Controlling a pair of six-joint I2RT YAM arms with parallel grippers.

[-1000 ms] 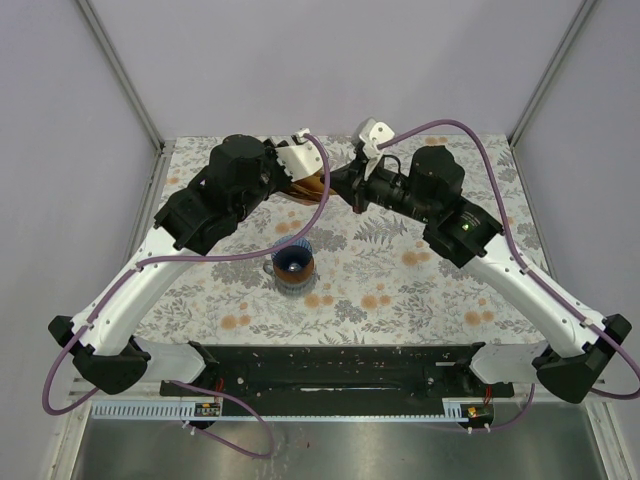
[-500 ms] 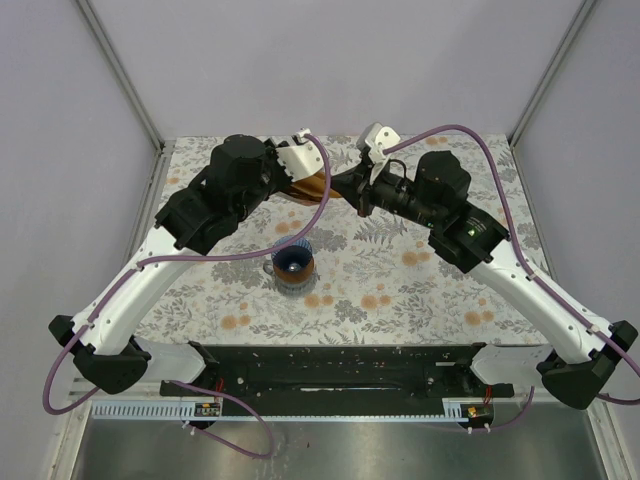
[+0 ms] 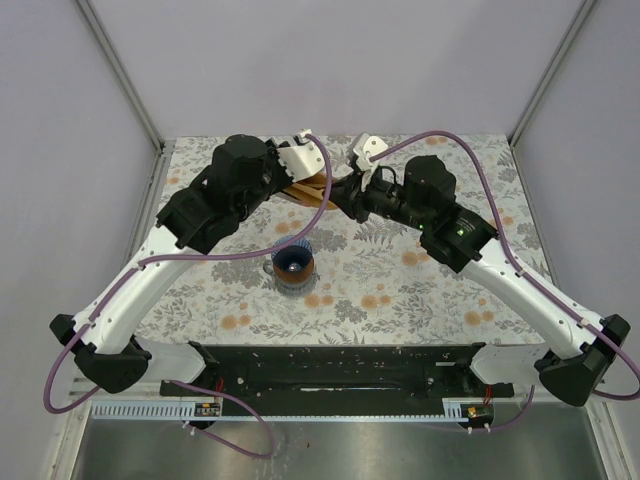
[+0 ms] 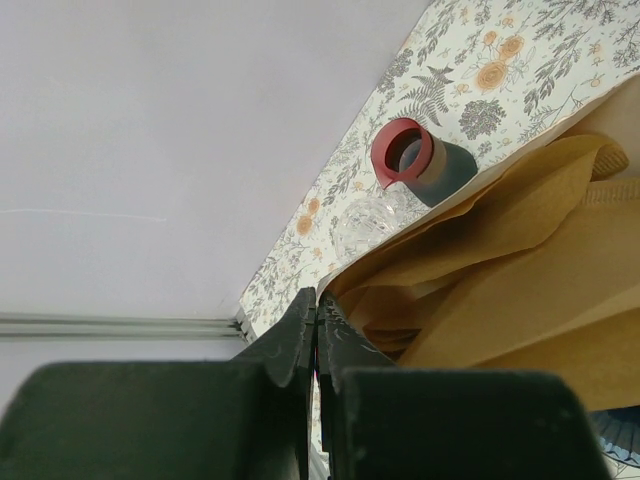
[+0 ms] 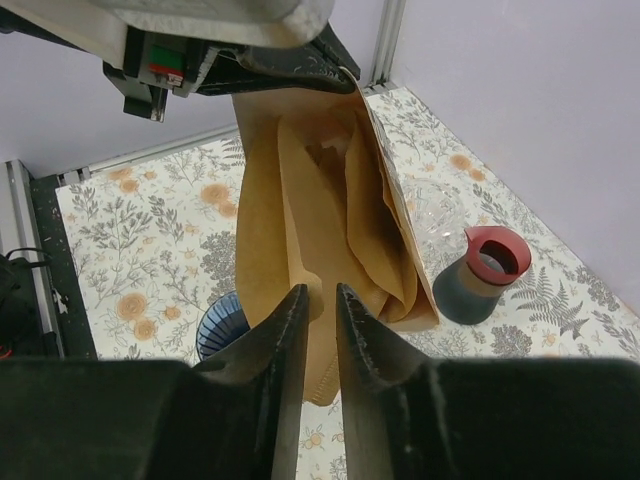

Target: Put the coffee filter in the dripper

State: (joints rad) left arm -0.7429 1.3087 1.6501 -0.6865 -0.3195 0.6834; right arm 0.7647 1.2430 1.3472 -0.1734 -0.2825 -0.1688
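Observation:
My left gripper is shut on the top edge of a bunch of brown paper coffee filters and holds them hanging in the air over the back of the table. My right gripper is at the filters' lower edge, its jaws a narrow gap apart with a fold of one filter between the tips. The blue ribbed dripper stands on the table below and nearer to me, empty.
A grey pitcher with a red rim and a clear glass vessel stand at the back of the floral tablecloth. Lilac walls and metal posts enclose the table.
My right gripper has moved down a little, against the hanging filters. The left arm and the dripper have not moved.

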